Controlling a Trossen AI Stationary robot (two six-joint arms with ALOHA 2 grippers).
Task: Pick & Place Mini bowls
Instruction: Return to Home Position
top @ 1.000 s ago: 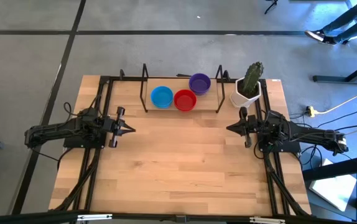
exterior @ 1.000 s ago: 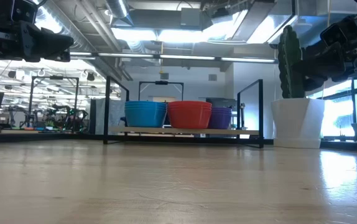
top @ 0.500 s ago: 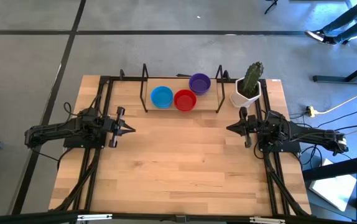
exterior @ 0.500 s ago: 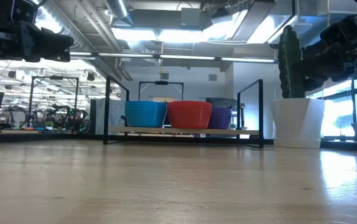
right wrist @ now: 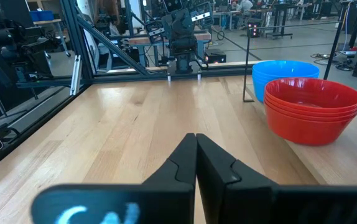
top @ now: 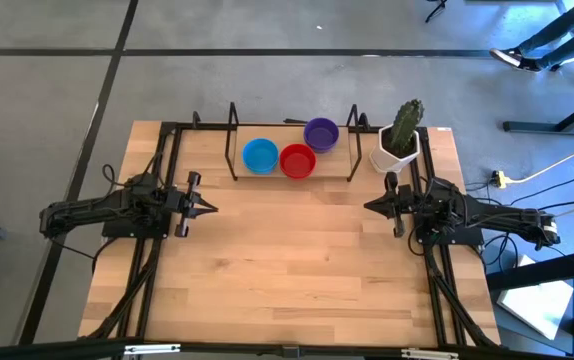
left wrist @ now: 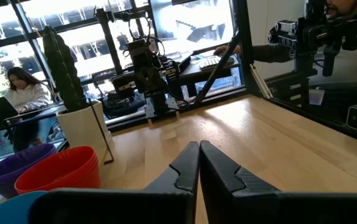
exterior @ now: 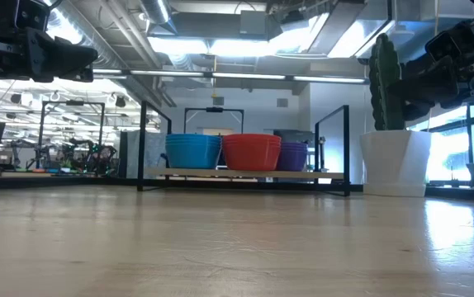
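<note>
The small round plastic mini bowls [top: 297, 160] sit colour-stacked on the black-framed wooden shelf [exterior: 245, 174]; the job looks finished. The left gripper [top: 207, 209] and right gripper [top: 369, 207] are each shut, empty.

The mini bowls are nested upright, rims up, in three stacks sorted by colour on the low wooden shelf [exterior: 328, 175] at the table's far edge. The blue stack [top: 260, 155] is placed on the left, with the red stack [top: 297, 160] just beside it. The purple stack [top: 321, 133] is set farther back, to the right of the red one, and is partly hidden behind it in the low view.
</note>
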